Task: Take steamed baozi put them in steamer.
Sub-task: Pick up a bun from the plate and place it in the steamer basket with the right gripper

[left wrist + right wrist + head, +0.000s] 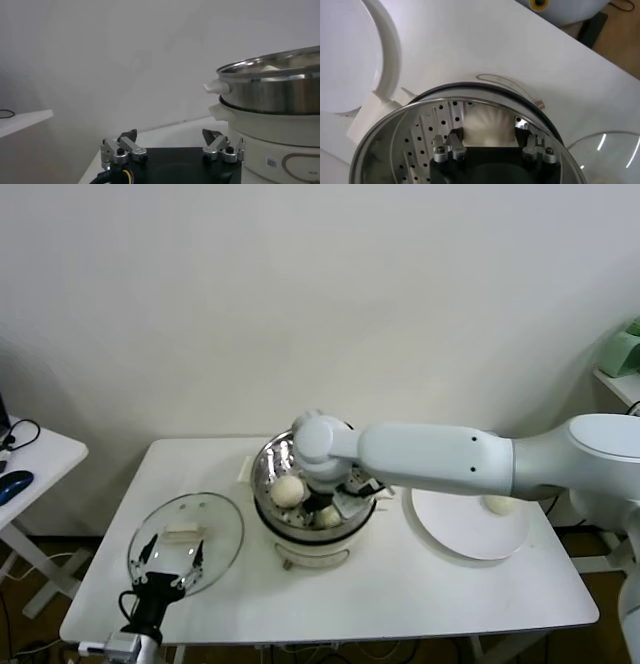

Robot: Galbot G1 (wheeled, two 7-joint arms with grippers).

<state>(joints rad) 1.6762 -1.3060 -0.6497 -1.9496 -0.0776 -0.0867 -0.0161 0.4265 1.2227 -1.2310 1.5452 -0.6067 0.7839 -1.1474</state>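
The steamer (262, 469) is a shiny steel basket on a white cooker base at the table's middle. My right gripper (489, 137) reaches down inside it, shut on a steamed baozi (487, 127) that sits low against the perforated wall (427, 130). In the head view the right wrist covers much of the basket, and two baozi (288, 490) (328, 516) show inside it. One more baozi (499, 505) lies on the white plate (465, 534) to the right. My left gripper (170, 576) rests open and empty at the glass lid's near edge, its fingers (127, 136) wide apart.
The flat glass lid (190, 534) lies on the table left of the steamer. The steamer's side and handle (270, 95) rise close beside the left gripper. A side table (30, 454) with a cable stands at the far left.
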